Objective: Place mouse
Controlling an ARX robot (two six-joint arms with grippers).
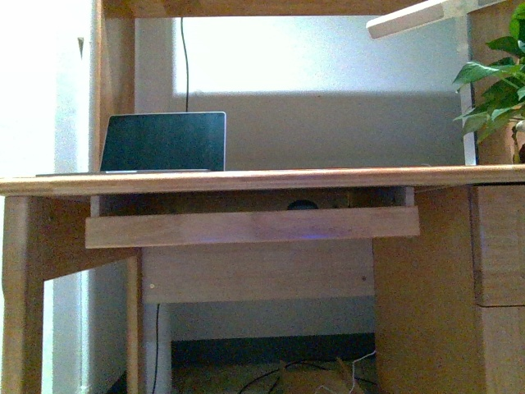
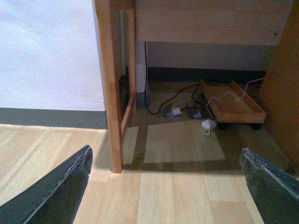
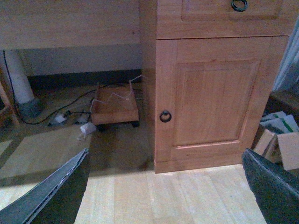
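The mouse (image 1: 302,204) is seen as a dark dome on the pull-out tray (image 1: 246,226), just behind the tray's front board and under the desktop (image 1: 262,180); the laptop (image 1: 164,141) is stood above the tray's left end; the left gripper (image 2: 164,153) and right gripper (image 3: 166,153) are each held wide apart, with nothing gripped between the 2 fingers.

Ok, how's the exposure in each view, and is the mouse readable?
Front view: left side blown out white, wall behind the laptop glaring; the mouse is just a dark hump in the shaded tray under the desktop. Left wrist view: dim under the desk, one bright patch on the floor. Right wrist view: bluish cast, cupboard door sharp enough.
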